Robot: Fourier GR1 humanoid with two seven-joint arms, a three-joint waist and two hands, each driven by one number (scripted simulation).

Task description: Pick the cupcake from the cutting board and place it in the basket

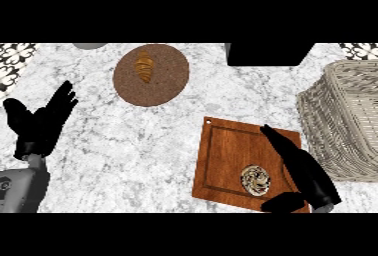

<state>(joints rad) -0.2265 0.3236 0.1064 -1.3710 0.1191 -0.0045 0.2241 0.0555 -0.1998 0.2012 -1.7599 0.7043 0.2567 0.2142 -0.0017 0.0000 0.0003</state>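
Cupcake sat on the cutting board, near its front edge, basket just right of the board. Right hand was over the board, fingers straight and open, cupcake just left of them beside the thumb, ungrasped. Left hand rested open well left of the board.

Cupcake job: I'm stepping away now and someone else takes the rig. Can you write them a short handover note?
Left hand: open, fingers up, resting at the view's left edge, holding nothing.
Right hand: open, fingers straight, over the cutting board just right of the cupcake; nothing gripped.
Cupcake sits on the board's near right part. Basket stands right of the board.
Done: right hand brought beside the cupcake.
Left: grasp it, lift it, carry it right, set it in the basket.
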